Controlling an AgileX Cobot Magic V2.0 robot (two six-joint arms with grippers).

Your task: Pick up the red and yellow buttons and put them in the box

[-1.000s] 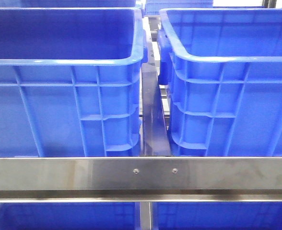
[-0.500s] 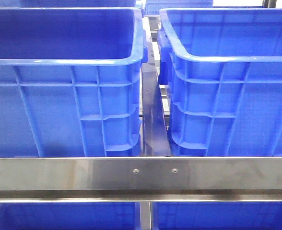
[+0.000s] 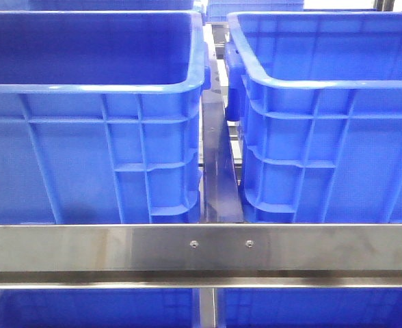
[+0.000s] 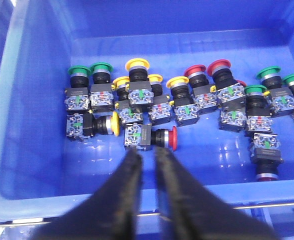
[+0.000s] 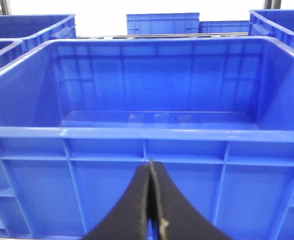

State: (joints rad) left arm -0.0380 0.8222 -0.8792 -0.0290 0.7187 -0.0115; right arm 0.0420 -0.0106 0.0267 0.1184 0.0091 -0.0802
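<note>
Below the slightly parted left gripper (image 4: 148, 159), a light, rigid red mushroom-capped plastic pushbutton (image 4: 154, 138) is best pinched across its blocky body; the right gripper (image 5: 151, 200) is pressed together.

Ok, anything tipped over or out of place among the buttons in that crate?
Mostly upright in a row, but three lie on their sides: a yellow button, a red button just ahead of the left gripper, and a dark-red one further off. Nothing spilled.

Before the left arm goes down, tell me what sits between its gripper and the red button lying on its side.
Nothing visible does. In the left wrist view the left gripper hangs slightly open just short of the red button, with only bare crate floor between. A yellow button lies close beside it.
</note>
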